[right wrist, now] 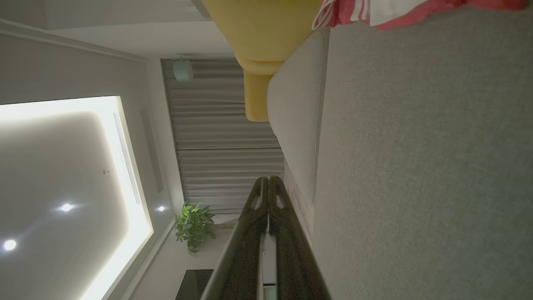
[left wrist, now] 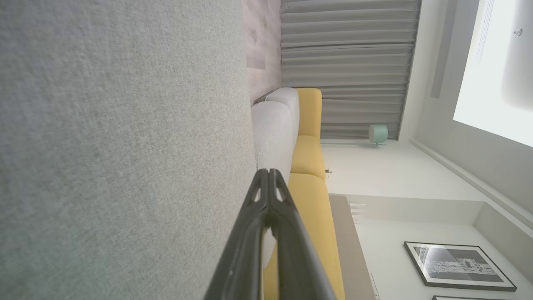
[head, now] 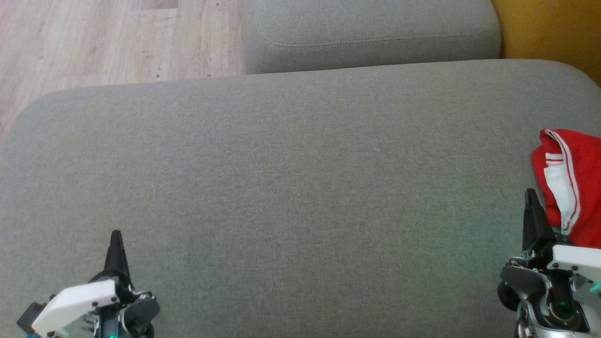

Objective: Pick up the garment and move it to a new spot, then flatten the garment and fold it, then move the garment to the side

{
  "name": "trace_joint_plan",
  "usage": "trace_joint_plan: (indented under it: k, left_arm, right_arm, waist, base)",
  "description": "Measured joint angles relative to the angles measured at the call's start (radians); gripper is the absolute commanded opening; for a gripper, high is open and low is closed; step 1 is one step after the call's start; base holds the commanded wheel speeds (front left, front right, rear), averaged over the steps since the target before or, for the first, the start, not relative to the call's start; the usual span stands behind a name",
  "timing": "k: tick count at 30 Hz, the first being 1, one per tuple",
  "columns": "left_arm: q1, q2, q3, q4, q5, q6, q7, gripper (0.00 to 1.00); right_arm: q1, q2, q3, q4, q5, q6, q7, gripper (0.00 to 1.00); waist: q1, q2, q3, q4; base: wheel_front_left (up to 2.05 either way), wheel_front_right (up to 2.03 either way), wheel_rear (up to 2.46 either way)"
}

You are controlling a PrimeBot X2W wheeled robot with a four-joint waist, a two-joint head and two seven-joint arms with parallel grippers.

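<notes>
The red garment [head: 575, 188] lies folded at the right edge of the cushion [head: 300, 188]. The left gripper [head: 115, 234] and right gripper [head: 530, 193] are pressed together, empty. A shallow pinch could shove the garment off that edge.

The right hand [right wrist: 267, 180] holds its two dark fingers pressed together, empty, beside a grey cushion [right wrist: 416, 166]. A red and white garment [right wrist: 399, 10] lies on that cushion at the top edge, well apart. A green plant [right wrist: 193, 227] shows beyond.
</notes>
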Motion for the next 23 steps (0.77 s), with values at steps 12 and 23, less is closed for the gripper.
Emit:
trace_joint_plan:
  k: [12, 23]
  left_arm:
    - [0.0, 0.0, 0.0, 0.0, 0.0, 0.0, 0.0, 0.0]
    - [0.0, 0.0, 0.0, 0.0, 0.0, 0.0, 0.0, 0.0]
  right_arm:
    - [0.0, 0.0, 0.0, 0.0, 0.0, 0.0, 0.0, 0.0]
    - [0.0, 0.0, 0.0, -0.001, 0.0, 0.0, 0.0, 0.0]
  waist:
    - [0.0, 0.0, 0.0, 0.0]
    - [0.0, 0.0, 0.0, 0.0]
  base:
    - [0.0, 0.0, 0.0]
    - [0.0, 0.0, 0.0]
